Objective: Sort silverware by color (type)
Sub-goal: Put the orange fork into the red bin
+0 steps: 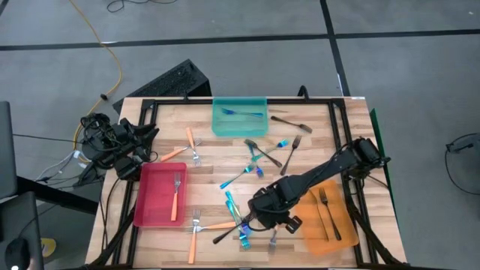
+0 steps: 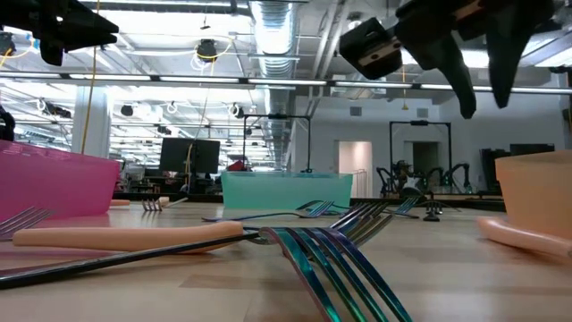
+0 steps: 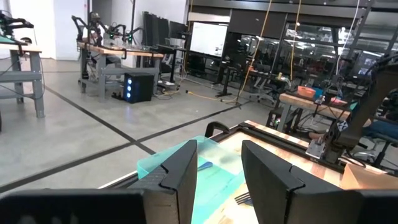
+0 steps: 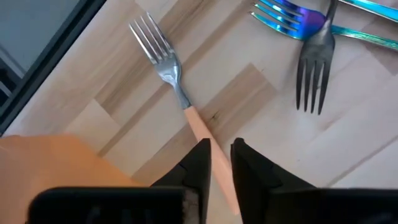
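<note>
Forks lie scattered on the wooden table. My right gripper [image 1: 274, 223] [image 4: 221, 155] hangs over the near middle, pointing steeply down, its fingers a narrow gap apart; in the low view it [image 2: 481, 89] is well clear of the tabletop. Below it lies an orange-handled fork [image 4: 168, 71], flat on the wood, with its handle [image 4: 198, 124] running under the gap. A blue fork [image 4: 289, 17] and a dark fork [image 4: 314, 68] lie just beyond. My left gripper [image 3: 217, 180] waits open over the table's left edge [image 1: 124, 142].
A red tray [image 1: 154, 199] at the left holds an orange-handled fork. A teal tray [image 1: 240, 124] at the far edge holds a blue fork. An orange tray [image 1: 339, 234] at the near right holds a dark fork. More forks lie around the table's middle [image 1: 259, 154].
</note>
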Robot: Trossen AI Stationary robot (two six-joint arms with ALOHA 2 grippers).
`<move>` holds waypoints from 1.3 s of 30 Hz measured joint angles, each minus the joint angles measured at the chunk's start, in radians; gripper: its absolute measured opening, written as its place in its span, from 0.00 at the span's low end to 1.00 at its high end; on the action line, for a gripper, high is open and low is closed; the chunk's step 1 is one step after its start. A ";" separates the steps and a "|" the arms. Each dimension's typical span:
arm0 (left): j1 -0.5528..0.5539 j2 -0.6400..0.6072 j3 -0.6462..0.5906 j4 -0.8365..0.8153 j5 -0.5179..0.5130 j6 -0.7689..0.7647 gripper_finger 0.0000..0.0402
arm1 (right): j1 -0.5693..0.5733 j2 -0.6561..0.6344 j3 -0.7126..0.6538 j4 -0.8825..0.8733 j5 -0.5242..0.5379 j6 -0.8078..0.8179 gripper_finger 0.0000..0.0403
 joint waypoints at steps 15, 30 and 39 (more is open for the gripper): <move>0.000 0.000 0.000 0.000 -0.002 0.000 0.28 | 0.021 0.001 -0.130 0.112 0.065 -0.008 0.49; 0.000 0.000 0.000 0.000 -0.002 -0.001 0.28 | 0.013 -0.001 -0.328 0.236 0.169 -0.026 0.48; 0.000 0.000 0.000 0.000 -0.002 -0.008 0.28 | 0.005 -0.001 -0.328 0.240 0.210 -0.014 0.33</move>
